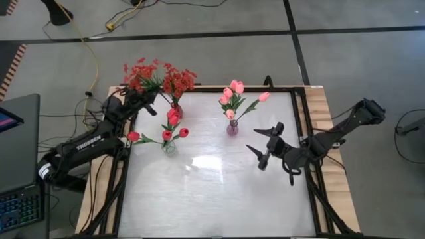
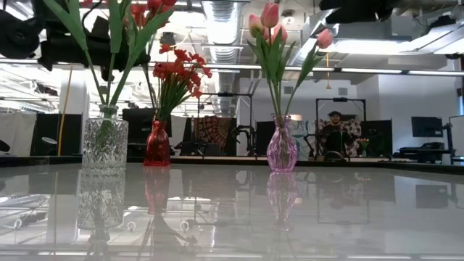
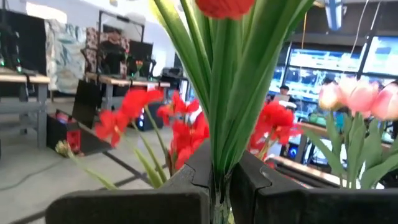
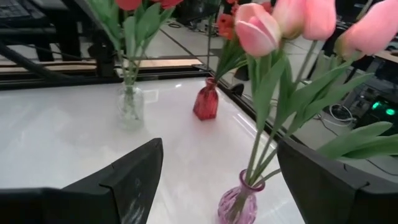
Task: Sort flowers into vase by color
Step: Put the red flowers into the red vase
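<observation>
My left claw (image 3: 221, 186) pinches the green stems of small red blossoms above the red vase (image 1: 175, 110) to match colour, while my right claw (image 1: 263, 146) gapes empty beside the pink vase (image 1: 232, 128) on the bench (image 1: 219, 192)

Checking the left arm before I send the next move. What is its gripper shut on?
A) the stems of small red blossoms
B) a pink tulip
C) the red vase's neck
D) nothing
A: in the left wrist view the left gripper is shut on green stems and leaves topped by small red blossoms; the pink tulips stand apart in the pink vase.
</observation>
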